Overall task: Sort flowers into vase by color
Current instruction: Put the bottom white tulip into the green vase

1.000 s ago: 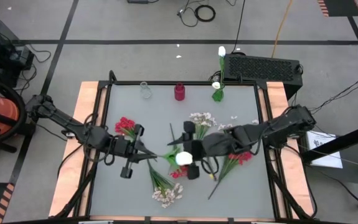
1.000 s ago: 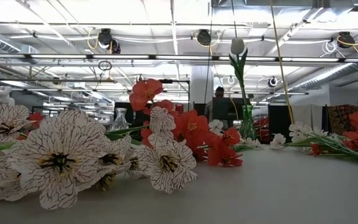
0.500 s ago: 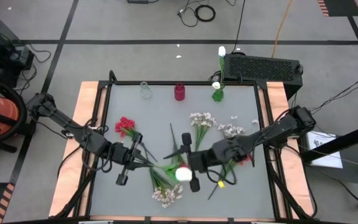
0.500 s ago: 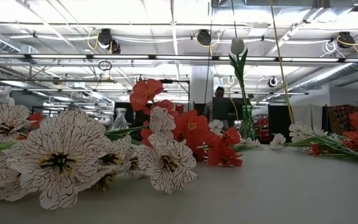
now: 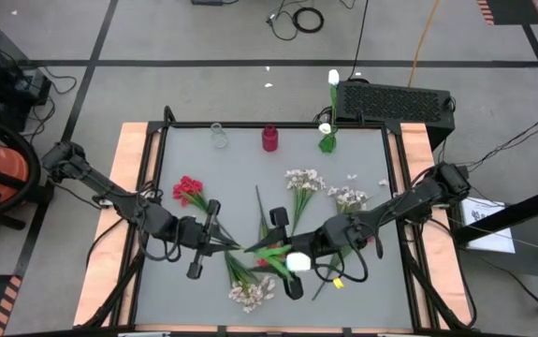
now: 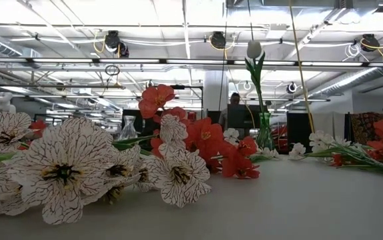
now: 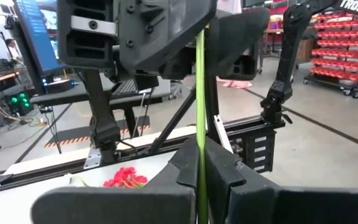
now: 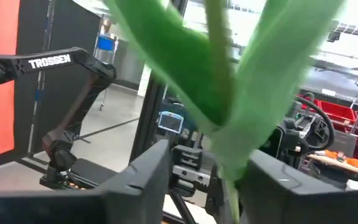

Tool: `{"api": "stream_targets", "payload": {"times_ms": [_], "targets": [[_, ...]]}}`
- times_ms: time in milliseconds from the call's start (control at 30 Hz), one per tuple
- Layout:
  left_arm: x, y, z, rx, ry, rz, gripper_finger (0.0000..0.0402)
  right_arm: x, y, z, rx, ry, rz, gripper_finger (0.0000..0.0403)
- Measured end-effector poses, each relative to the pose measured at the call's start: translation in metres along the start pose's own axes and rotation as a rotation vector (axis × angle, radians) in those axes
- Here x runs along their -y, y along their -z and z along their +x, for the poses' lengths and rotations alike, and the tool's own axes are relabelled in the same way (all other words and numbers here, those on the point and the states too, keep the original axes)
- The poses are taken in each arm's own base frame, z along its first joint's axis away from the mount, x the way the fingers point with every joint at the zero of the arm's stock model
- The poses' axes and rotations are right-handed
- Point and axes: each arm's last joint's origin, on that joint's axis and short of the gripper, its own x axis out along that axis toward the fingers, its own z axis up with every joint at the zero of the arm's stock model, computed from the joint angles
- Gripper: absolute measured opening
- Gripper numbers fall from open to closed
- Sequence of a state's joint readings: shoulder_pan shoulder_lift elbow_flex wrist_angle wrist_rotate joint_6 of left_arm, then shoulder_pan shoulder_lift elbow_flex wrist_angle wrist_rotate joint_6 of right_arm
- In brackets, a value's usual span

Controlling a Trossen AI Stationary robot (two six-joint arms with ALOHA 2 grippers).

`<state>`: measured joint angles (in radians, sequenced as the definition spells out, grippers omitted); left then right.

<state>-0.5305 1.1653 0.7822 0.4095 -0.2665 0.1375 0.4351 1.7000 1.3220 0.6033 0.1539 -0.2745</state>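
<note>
A white tulip-like flower [image 5: 298, 263] with long green leaves [image 5: 269, 251] hangs above the table's near middle, between my two grippers. My left gripper [image 5: 220, 241] comes from the table's left and is shut on its green stem [image 7: 200, 124]. My right gripper [image 5: 276, 255] comes from the right and is open. Its fingers [image 8: 144, 180] stand on either side of the stem where the leaves [image 8: 228, 93] spread. The bloom lies over the right gripper's body. At the far edge stand a clear vase [image 5: 218, 136], a red vase [image 5: 269, 139] and a green vase [image 5: 327, 140] holding a white tulip [image 5: 333, 78]. My left gripper pinches the tulip's bare green stem [image 7: 200, 177] between its two fingers, coming level from the table's left. The stem runs on ahead of the fingers toward my right gripper. The flower is lifted clear of the table. My right gripper: I cannot tell whether its fingers touch the stem between them.
Red flowers [image 5: 187, 190] lie at the left. Pale blossom clusters lie at the far middle [image 5: 301, 178], at the right [image 5: 348, 197] and at the near edge [image 5: 252, 295]. In the low view, veined pale blooms [image 6: 64, 170] and red blooms [image 6: 204, 137] fill the foreground.
Both grippers have moved toward the table's near edge with the white tulip between them, still clear of the table. My right gripper has also tipped upward and risen a little.
</note>
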Motion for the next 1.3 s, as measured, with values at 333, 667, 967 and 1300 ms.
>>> {"api": "stream_targets", "payload": {"times_ms": [333,667,967,1300], "targets": [[0.004,0.000,-0.001,-0.002,0.019,-0.024,0.0019,0.002,0.000,0.000,-0.006,0.018,-0.001,0.0009],[0.009,0.002,-0.004,-0.044,-0.050,-0.024,0.0199,0.009,-0.010,-0.013,-0.138,0.068,0.064,0.0005],[0.009,0.014,-0.007,-0.178,-0.224,0.027,0.0271,0.045,-0.059,-0.087,-0.464,0.382,0.011,0.0003],[0.009,0.020,-0.008,-0.232,-0.223,0.021,0.0272,0.096,-0.112,-0.196,-0.515,0.743,0.092,0.0003]]}}
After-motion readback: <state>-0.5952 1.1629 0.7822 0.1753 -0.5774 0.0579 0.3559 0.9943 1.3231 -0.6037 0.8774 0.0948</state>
